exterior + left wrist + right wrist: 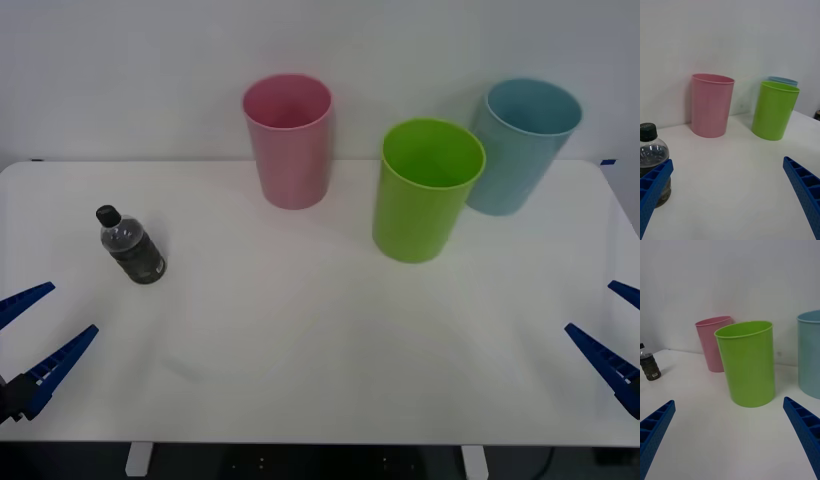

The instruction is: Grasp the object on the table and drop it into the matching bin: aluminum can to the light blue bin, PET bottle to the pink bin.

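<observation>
Clear plastic PET bottle (131,246) stands upright on the white table (320,360), left side, well apart from the bins and nearest the left gripper (28,333). Black screw cap on top, dark brownish lower body. Likely light and smooth, thin-walled, so it could dent or slip under a hard squeeze; being short and narrow, it could tip if nudged. Best hold looks like the round body below the shoulder, fingers either side, not the cap.

Count: one bottle, no can seen. Three bins, all upright along the far side: one pink bin (289,140) closest to the bottle, one lime green bin (430,188) in the middle, one light blue bin (520,143) just behind and right of the green one. Pink is the match for the bottle.

Left gripper is raised at the near left table edge, fingers spread wide, holding nothing; in its wrist view the bottle is just ahead beside one finger. Right gripper (612,335) at the near right edge, also spread apart and empty, idle
</observation>
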